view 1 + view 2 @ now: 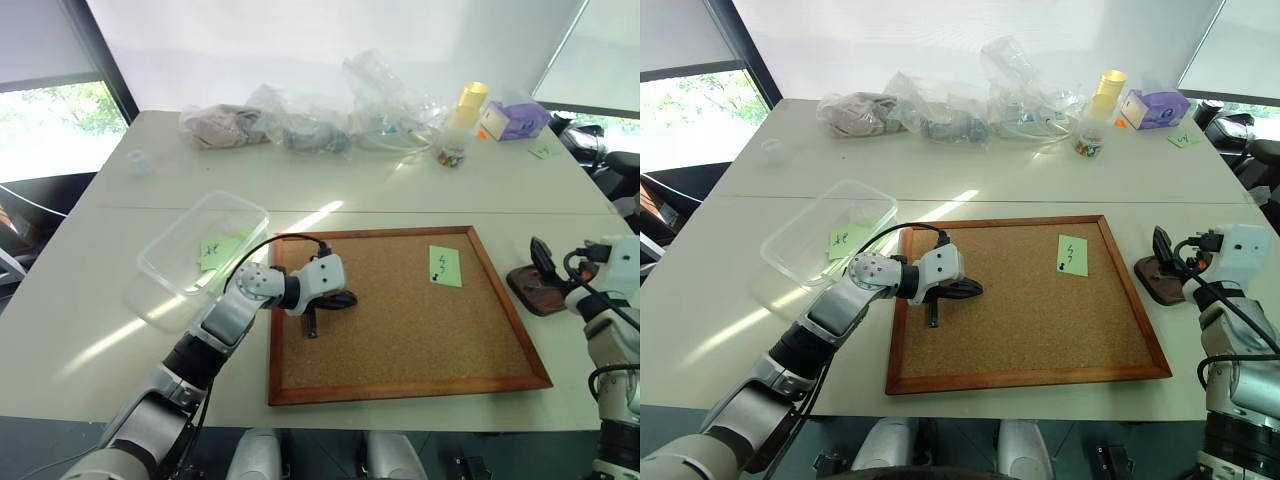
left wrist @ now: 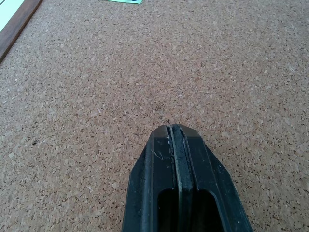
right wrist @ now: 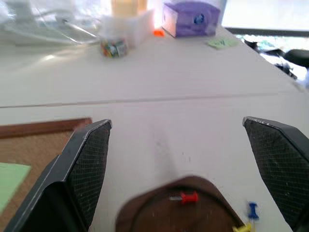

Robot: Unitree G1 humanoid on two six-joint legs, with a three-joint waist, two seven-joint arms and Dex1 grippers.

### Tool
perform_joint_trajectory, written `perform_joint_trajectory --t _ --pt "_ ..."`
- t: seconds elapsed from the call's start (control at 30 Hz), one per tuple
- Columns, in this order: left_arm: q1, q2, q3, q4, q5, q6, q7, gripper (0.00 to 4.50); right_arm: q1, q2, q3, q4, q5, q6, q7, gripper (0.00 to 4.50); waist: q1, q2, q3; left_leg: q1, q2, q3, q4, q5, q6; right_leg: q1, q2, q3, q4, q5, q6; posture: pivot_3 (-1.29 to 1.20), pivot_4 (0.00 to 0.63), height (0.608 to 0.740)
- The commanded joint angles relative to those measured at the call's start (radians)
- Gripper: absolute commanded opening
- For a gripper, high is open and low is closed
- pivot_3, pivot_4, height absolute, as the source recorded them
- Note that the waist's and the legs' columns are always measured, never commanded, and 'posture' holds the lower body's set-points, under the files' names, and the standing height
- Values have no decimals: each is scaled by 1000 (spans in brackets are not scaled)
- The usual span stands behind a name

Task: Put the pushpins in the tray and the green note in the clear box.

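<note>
We count one wood-framed cork board (image 1: 400,320) near the white table's (image 1: 480,190) front edge; one light green paper note (image 1: 445,266) remains near its far right corner. One clear plastic box (image 1: 200,245) off its left edge holds another note (image 1: 218,252). One brown tray (image 3: 159,212), right, holds three pushpins (image 3: 186,197). Our left gripper (image 1: 318,318) is closed empty; our right gripper (image 3: 183,169) gapes.

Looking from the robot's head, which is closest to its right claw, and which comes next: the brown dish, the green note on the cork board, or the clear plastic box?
From the right gripper:
1. Brown dish, just below the open fingers, at the board's right side.
2. Green note, pinned on the cork board, toward its right.
3. Clear box, past the board's left edge, holding another note.
</note>
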Motion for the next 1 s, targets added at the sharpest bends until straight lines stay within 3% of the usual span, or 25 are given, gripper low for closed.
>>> perform_joint_trajectory --t 0.03,0.17,0.4,0.7,0.83,1.0 --pt "38 21 -40 26 27 14 -20 0 42 -6 72 -175 92 119 70 4458 0 0 0 0 0 0 0 0 0 0 0 0 0 0 0 0 150 740" --pt "39 30 -37 24 23 6 -30 0 82 16 176 -257 92 174 85 4458 0 0 0 0 1 0 0 0 0 0 0 0 0 0 0 0 150 740" --pt "28 23 -42 38 28 -7 -26 0 57 100 289 -209 10 127 50 4458 0 -1 0 -1 1 0 0 0 0 -1 0 -1 0 0 0 0 150 740" --pt "26 23 -39 46 31 -10 -23 0 38 130 323 -134 -38 88 59 4458 0 -1 0 -1 0 0 0 0 0 -1 0 -1 0 0 0 0 150 740" --pt "27 23 -40 45 31 -10 -22 0 37 136 322 -127 -36 92 65 3159 0 -1 0 -1 0 0 0 0 0 -1 0 -1 0 0 0 0 150 740" --pt "27 23 -40 45 31 -9 -23 0 37 142 322 -124 -31 100 75 570 0 -1 0 -1 0 0 0 0 0 -1 0 -1 0 0 0 0 150 740"
